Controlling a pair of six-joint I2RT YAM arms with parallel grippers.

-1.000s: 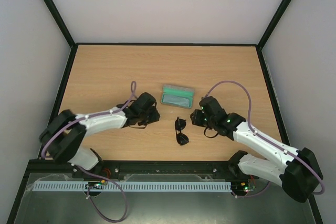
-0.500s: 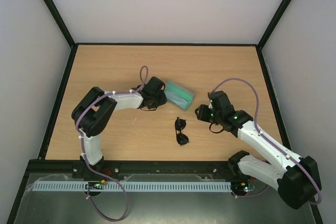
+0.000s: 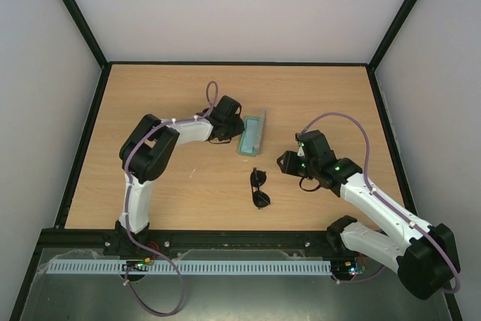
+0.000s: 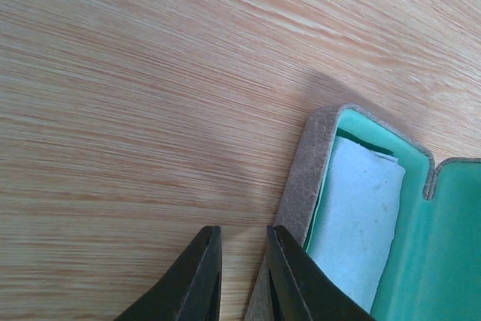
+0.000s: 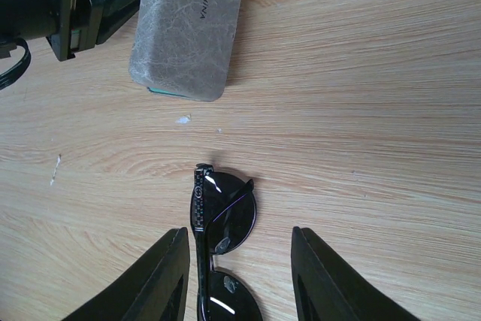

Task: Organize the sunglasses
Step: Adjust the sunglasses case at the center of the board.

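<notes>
Sunglasses are seen lying on the wooden surface near its middle, on the near side of the case, with bare wood between the two. They are not held by anything.

At left, the left end effector is set against the left side of the case. In the left wrist view, the left end effector is nearly closed, with only a narrow slit left and wood seen through it. One finger is pressed to the grey rim of the case. Whether that rim is pinched cannot be told.

The case sits open with its lid raised: green lining and a pale blue-grey cloth are seen from the left side, and the grey outer shell with printed lettering from the right.

At right, the right end effector is placed just right of the sunglasses. In the right wrist view, the right end effector is spread wide and empty, with the sunglasses framed between the fingers.
</notes>
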